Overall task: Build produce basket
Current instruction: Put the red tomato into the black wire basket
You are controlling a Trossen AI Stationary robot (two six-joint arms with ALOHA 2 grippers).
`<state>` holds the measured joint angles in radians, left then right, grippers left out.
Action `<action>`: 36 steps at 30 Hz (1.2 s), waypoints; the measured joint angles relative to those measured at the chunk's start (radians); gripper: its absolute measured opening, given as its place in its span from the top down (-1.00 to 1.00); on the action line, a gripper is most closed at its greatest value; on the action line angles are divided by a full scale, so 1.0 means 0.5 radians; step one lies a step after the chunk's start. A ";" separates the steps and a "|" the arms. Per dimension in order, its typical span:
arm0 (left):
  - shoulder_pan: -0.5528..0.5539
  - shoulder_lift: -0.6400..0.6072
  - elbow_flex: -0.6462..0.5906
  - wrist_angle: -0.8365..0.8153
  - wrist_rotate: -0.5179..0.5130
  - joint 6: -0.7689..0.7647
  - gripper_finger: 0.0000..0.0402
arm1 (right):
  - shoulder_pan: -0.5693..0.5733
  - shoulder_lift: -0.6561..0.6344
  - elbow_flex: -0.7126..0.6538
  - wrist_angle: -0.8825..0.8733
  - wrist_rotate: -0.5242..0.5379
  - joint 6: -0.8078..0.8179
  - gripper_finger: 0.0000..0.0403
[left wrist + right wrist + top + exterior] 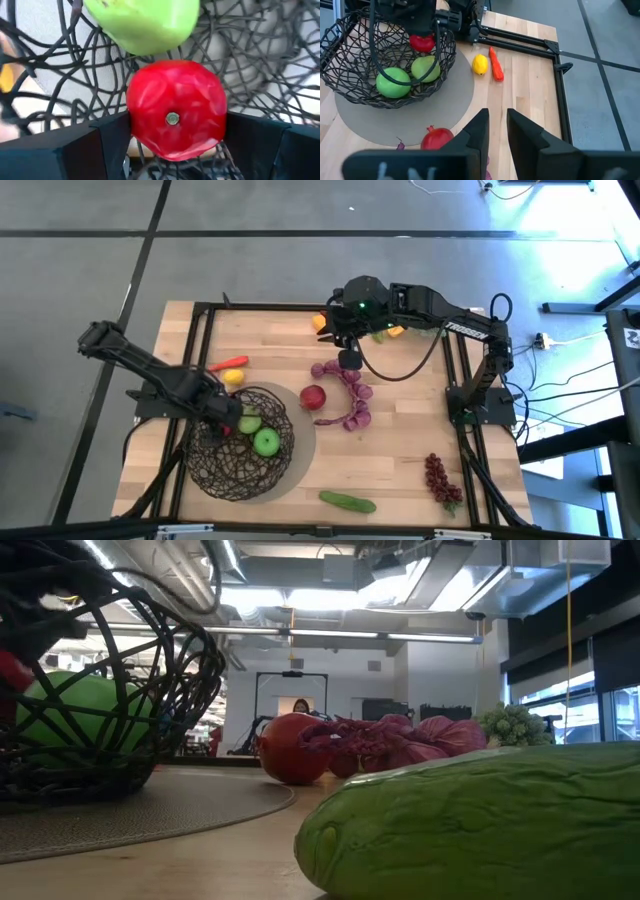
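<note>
On the wooden table (400, 430), the left gripper (172, 137) holds a red apple (175, 107) clamped inside the basket (215, 470); next it should release.

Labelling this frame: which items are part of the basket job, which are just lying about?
Job:
basket
two green apples
red fruit in left gripper
pomegranate
purple onions
lemon
chili
cucumber
dark-red grapes

Lying about:
grey mat

Red apple (175, 107), dark wire basket (260, 85)
</note>
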<state>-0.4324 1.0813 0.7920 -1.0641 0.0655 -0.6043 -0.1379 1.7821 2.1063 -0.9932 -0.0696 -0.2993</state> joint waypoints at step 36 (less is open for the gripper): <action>-0.004 0.139 -0.107 0.217 -0.297 -0.248 -0.32 | 0.009 0.004 0.000 -0.068 -0.612 -0.196 0.68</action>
<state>-0.4343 1.1507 0.7383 -0.9554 -0.0831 -0.7284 -0.1333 1.7840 2.1063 -1.0273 -0.3756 -0.3973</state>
